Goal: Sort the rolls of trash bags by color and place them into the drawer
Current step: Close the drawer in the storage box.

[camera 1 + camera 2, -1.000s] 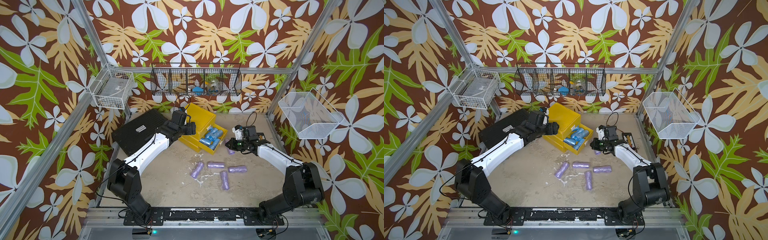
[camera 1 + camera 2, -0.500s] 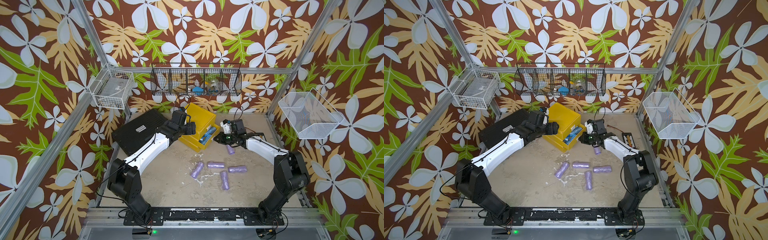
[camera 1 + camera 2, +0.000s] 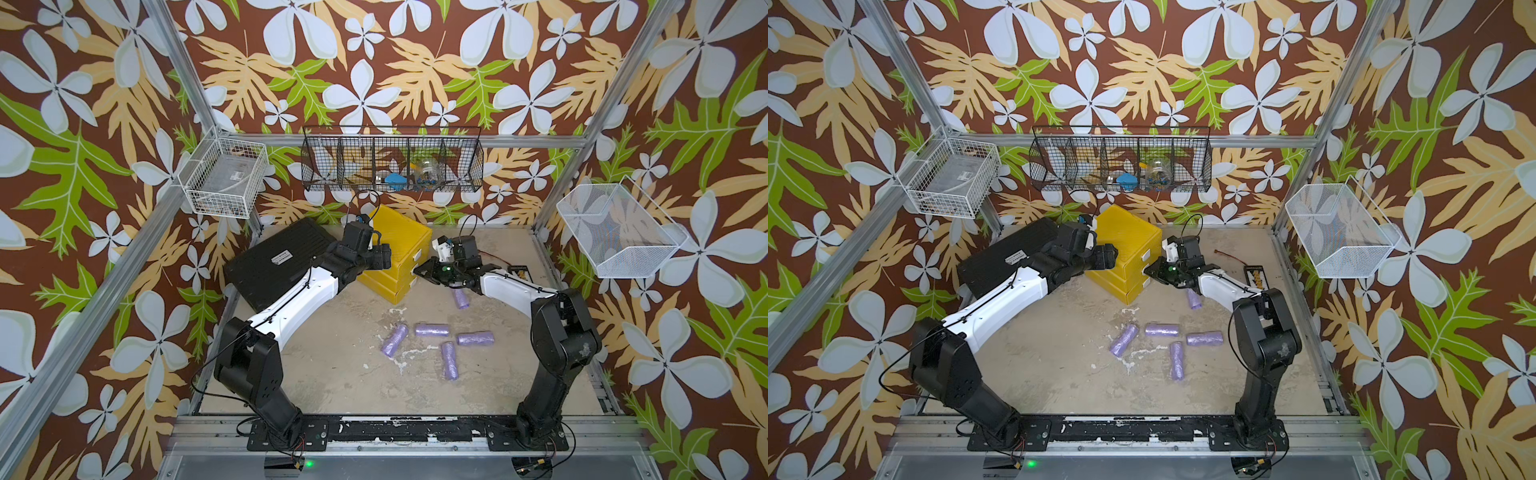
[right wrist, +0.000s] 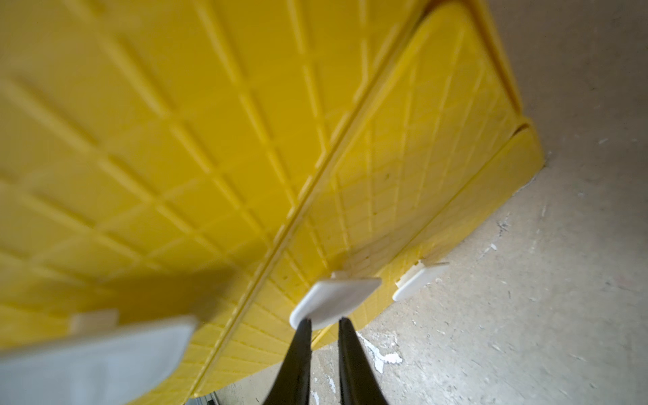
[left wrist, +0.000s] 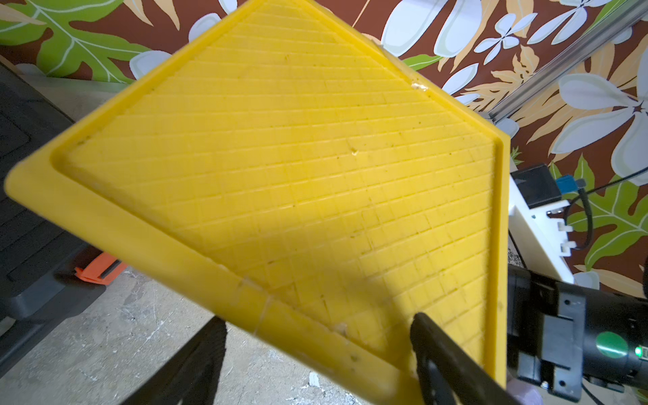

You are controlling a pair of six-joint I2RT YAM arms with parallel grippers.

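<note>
In both top views: five lilac rolls of trash bags [image 3: 432,330] loose on the counter [image 3: 332,374], outside the yellow cabinet [image 3: 401,245], every drawer [image 3: 405,275] shut. Left wrist view: left hand [image 5: 317,319] spread wide astride the cabinet rim. Right wrist view: right hand [image 4: 323,321] almost pressed together, tips at the white handle [image 4: 335,298], pinching nothing. May slip off that thin tab on reopening, or knock the roll beside the arm. A second ago: drawer open, blue rolls showing.
</note>
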